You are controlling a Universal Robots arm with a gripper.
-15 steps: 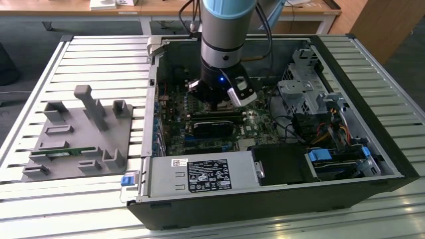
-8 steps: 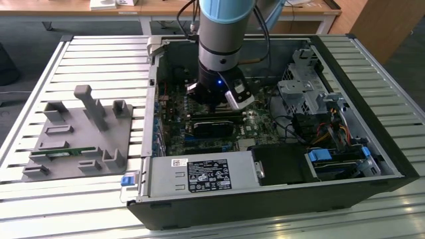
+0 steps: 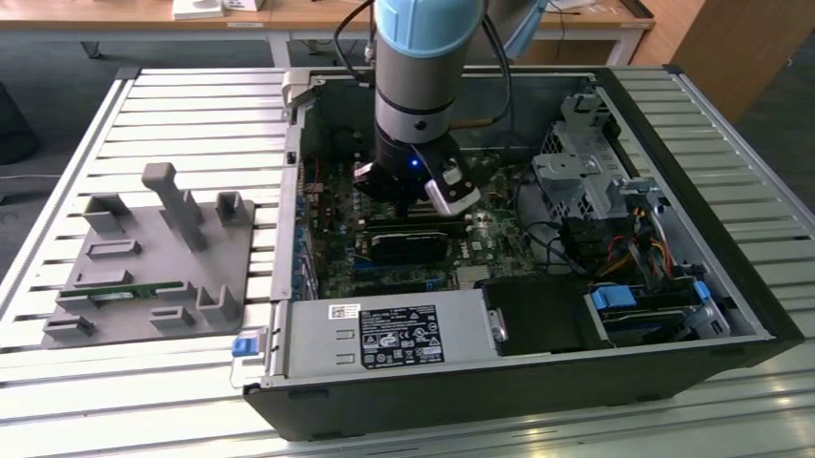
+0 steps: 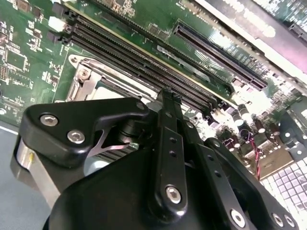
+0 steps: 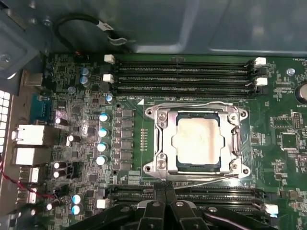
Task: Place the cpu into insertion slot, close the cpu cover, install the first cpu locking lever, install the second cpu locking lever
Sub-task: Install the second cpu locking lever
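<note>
Fingers are sitting pressed together with nothing between them at the lower middle of the first wrist view, hovering just short of the insertion slot at centre right. Judging from that view, the cpu cover is already lying down around the cpu, which is resting square in the slot. Each locking lever is looking like a thin wire along the frame's edge, so any push is wanting a slow, straight approach, keeping clear of the memory slots above.
</note>
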